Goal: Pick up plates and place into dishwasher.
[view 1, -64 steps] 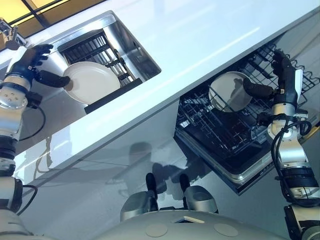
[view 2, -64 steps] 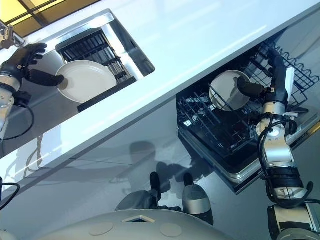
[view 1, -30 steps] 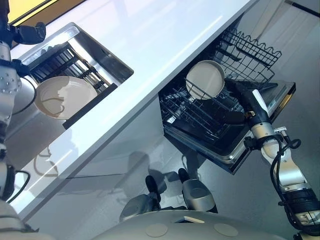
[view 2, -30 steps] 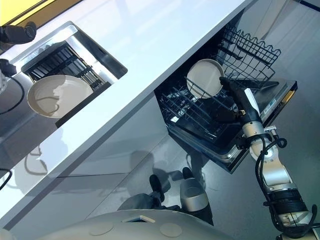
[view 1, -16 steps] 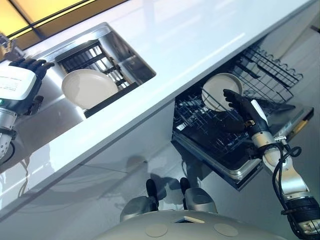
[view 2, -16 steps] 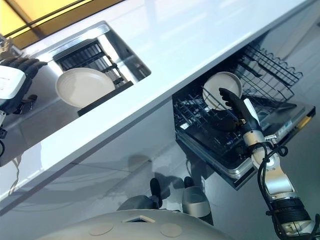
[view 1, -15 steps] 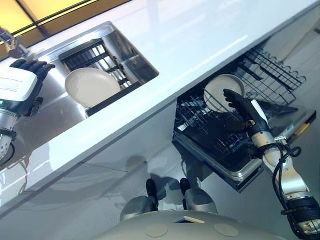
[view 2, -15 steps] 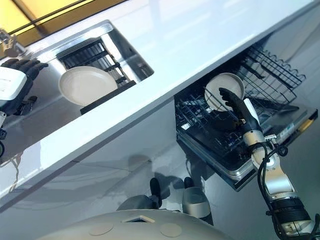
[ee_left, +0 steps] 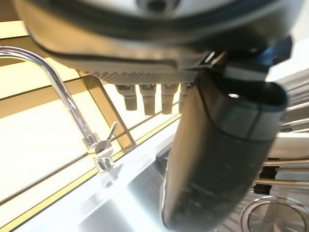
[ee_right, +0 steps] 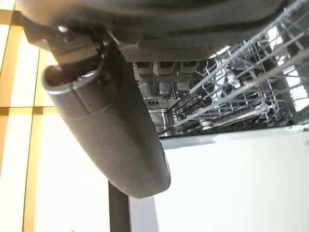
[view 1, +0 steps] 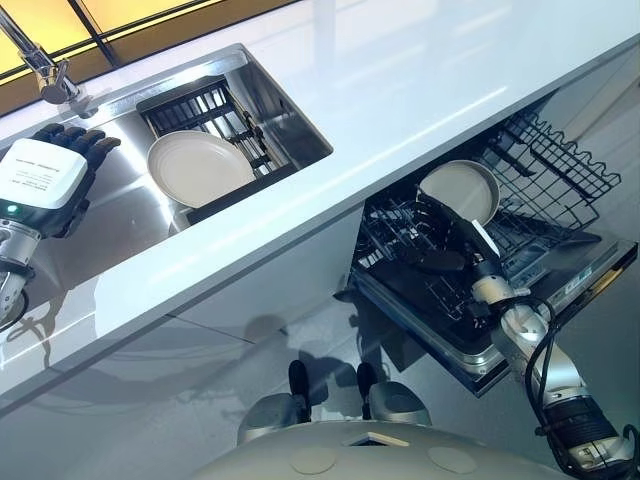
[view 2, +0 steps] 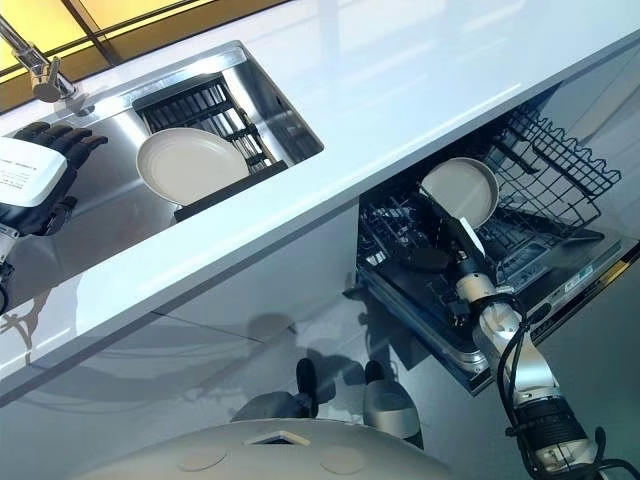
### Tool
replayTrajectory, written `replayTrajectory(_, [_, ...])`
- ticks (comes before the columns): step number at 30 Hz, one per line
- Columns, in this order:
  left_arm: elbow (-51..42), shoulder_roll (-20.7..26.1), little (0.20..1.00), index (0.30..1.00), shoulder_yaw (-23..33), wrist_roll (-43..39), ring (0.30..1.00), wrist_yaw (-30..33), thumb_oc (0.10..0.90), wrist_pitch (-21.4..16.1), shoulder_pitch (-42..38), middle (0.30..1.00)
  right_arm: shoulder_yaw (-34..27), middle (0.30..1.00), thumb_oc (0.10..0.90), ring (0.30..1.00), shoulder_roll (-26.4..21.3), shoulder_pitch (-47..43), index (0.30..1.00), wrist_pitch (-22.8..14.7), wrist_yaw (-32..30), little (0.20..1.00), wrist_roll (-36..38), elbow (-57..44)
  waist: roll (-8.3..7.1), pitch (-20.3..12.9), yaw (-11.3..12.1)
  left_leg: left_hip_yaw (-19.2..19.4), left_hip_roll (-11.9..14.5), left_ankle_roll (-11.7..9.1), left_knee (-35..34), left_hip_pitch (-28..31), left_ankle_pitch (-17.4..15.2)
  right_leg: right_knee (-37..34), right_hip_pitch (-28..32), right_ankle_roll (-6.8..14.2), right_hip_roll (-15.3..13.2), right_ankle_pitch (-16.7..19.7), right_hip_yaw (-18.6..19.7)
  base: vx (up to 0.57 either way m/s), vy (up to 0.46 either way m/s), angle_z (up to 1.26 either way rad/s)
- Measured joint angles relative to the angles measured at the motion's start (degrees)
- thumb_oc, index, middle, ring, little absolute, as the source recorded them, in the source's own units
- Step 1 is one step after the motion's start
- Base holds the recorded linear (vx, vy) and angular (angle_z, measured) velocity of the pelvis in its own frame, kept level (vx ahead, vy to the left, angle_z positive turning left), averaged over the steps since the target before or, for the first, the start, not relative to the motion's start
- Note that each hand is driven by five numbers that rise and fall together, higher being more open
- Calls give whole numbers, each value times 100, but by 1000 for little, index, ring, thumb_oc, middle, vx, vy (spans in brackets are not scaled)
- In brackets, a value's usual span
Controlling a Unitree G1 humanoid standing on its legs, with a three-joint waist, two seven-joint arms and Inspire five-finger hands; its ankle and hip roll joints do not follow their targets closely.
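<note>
One cream plate (view 1: 200, 167) leans on a black rack (view 1: 196, 104) inside the steel sink (view 1: 292, 112). A second cream plate (view 1: 458, 190) stands upright in the wire rack (view 1: 545, 165) of the pulled-out dishwasher. My left hand (view 1: 45, 182) hovers over the sink's left part, a short gap from the sink plate, with fingers relaxed and nothing in them. My right hand (view 1: 446, 238) is down in the dishwasher rack just below the standing plate, fingers straight, thumb (ee_right: 106, 125) spread, holding nothing. The rack wires (ee_right: 241, 92) show past it.
A chrome faucet (view 1: 40, 62) rises behind the sink, close to my left hand; it also shows as the faucet (ee_left: 89, 130) in the left wrist view. The white counter (view 1: 400, 70) overhangs the dishwasher. The open dishwasher door (view 1: 575, 290) juts out toward the floor.
The camera has shifted. My right hand has dropped back from the racked plate's rim to below it. My left hand, earlier at the sink plate's edge, has drawn off to the left.
</note>
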Motion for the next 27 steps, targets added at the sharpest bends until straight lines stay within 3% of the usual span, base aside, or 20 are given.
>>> replayTrajectory(4, [-45,-39,900,900,-75,-81,900,125,800,64,-190,900,13,900,800,900,114,-1,900,-128,-7,900,-5,5,-45,-44,-60,17,5,-3,0,5,-2,-1,-2,0,4,0,7,0,0,-1])
replayTrajectory(14, [-147,-228,900,900,-867,-81,900,186,800,312,-781,900,23,900,800,900,112,8,900,-153,-44,900,-2,26,-76,-109,-244,95,23,-17,0,47,-12,11,-8,2,14,3,55,12,-2,-4])
replayTrajectory(27, [-217,-229,900,900,-1693,99,900,-690,800,318,-1189,900,68,900,800,900,110,8,900,-157,-117,900,9,123,-75,-108,-380,238,33,9,0,80,-12,13,-37,-1,23,7,183,6,1,-5])
